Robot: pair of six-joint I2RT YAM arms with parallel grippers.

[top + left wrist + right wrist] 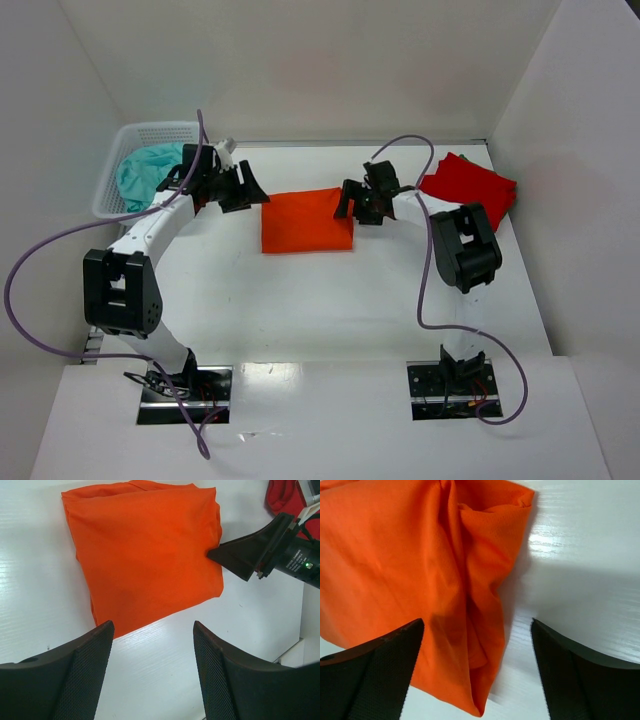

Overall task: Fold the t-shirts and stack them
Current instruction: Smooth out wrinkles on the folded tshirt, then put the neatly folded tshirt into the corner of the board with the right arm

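Right wrist — fingers [370, 675] spread wide over orange t-shirt [395, 555].

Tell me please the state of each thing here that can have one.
orange t-shirt: folded, flat on the table
red t-shirt: folded, lying apart, not stacked
teal cloth: crumpled in the basket
left gripper: open, empty
right gripper: open, over the orange t-shirt's edge

We are seeing the orange shirt [145, 550] lying as soft, matt, finely woven cloth. The table [40, 605] under it is looking white, smooth and slightly glossy, with faint grain. Right of the orange shirt, the red shirt [475, 185] is showing matt cloth too. The left gripper [152, 627] is showing matt black fingers [85, 675] with fine netted texture.
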